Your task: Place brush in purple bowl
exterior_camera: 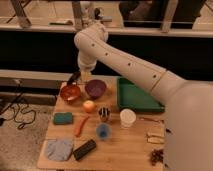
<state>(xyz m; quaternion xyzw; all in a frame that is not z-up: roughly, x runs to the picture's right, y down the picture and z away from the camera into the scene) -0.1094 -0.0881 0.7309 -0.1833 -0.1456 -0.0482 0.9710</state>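
The claw (82, 76) hangs above the wooden counter (135, 145), behind the glossy purple bowl (95, 88). It carries the slim dark brush (74, 78) (seemingly clamped, handle slanting down), probably for lowering it in.

Green tray (134, 102), white cup (127, 118), carrot (80, 126), orange bowl (70, 92).

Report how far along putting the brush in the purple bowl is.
Done: the slim dark long-handled brush looks picked up, off the wooden table. In hand: the end effector holds it at the table's back edge, just above and left of the round dark purple plastic bowl. Left: move over the bowl, lower and release; the bowl appears empty.
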